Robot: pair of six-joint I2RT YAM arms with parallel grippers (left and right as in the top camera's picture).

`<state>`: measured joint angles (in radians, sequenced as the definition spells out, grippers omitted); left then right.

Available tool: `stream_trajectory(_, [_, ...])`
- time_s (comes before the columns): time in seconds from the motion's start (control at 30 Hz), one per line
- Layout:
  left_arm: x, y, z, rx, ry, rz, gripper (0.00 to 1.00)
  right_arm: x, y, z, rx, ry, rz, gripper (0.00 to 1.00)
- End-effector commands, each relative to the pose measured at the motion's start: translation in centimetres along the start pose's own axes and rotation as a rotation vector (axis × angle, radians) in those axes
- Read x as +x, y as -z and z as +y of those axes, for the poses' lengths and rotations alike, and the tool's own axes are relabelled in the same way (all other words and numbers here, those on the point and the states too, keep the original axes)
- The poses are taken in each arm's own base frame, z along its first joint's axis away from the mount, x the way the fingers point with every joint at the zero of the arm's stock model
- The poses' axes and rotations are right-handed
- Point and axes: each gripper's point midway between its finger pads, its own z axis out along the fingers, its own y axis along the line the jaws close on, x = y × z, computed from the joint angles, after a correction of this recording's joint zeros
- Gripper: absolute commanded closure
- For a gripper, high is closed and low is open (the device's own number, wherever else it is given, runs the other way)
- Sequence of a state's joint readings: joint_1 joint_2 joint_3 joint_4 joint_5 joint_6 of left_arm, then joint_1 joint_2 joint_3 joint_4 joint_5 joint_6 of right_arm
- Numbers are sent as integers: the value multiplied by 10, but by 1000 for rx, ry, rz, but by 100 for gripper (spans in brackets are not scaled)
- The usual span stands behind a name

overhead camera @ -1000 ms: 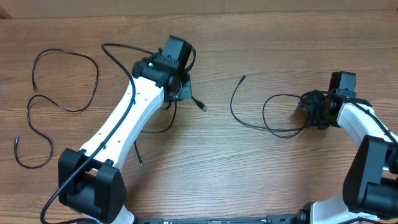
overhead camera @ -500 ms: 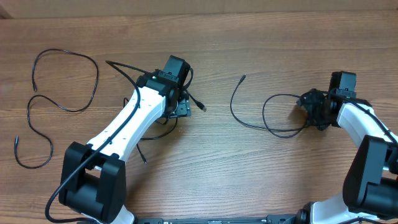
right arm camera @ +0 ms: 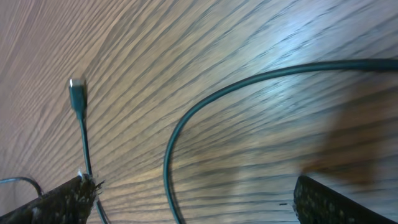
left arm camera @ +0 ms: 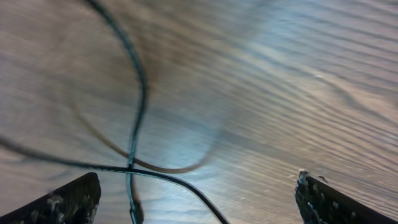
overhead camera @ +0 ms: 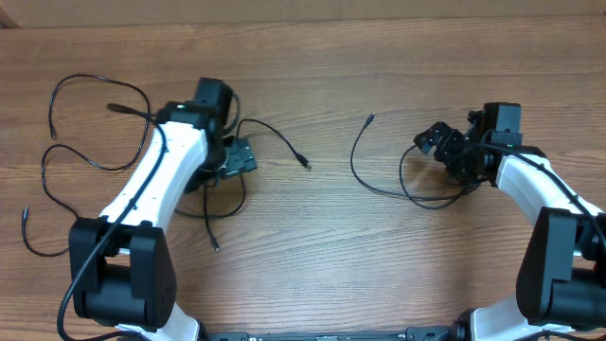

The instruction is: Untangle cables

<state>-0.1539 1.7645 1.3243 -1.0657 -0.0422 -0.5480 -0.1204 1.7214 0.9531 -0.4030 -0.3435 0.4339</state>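
Three thin black cables lie on the wooden table. One cable (overhead camera: pixel 85 79) loops at the far left. A middle cable (overhead camera: pixel 275 134) ends in a small plug (overhead camera: pixel 306 164) and runs under my left gripper (overhead camera: pixel 241 154), which stands open just above it. In the left wrist view, two strands cross (left arm camera: pixel 130 167) between its wide-apart fingers (left arm camera: pixel 68 202), held by neither. The right cable (overhead camera: pixel 353 156) curls in front of my right gripper (overhead camera: pixel 437 142), also open. The right wrist view shows this cable's curve (right arm camera: pixel 171 140) and plug end (right arm camera: pixel 76 93) lying free on the wood.
Thicker black wires run along both white arms. The left arm (overhead camera: pixel 151 189) lies diagonally across the left half of the table and partly covers the far-left cable. The right arm (overhead camera: pixel 540 189) stands by the right edge.
Left gripper opened, let go of the middle cable and swung left; that cable now lies spread out. Right gripper opened wider and shifted a little left toward its cable.
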Motion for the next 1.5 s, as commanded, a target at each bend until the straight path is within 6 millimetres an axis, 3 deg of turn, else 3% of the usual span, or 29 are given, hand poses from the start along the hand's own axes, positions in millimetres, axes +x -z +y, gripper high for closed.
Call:
stream_trajectory(0.0, [2,4,16,-36,23,6,0,0,0,8,-4,41,-11,0])
stream_trajectory(0.1, [1,4,30,-87,36,3,0,0,0,9,-7,44,-12,0])
stream_trajectory(0.43, [-12,5,49,-191,39,-69,0,0,0,9,-7,44,-12,0])
stream_trajectory(0.8, [-13,-26,73,-278,127,-145,0,2,0,7,2,40,-3,0])
stream_trajectory(0.97, [-27,-28,88,-266,193,-167,0,4,0,2,24,35,0,0])
stream_trajectory(1.2, [-40,-33,97,-210,81,-158,0,6,0,-6,65,28,2,0])
stream_trajectory(1.47, [-50,-41,113,-178,122,-179,0,12,1,-9,79,22,27,0])
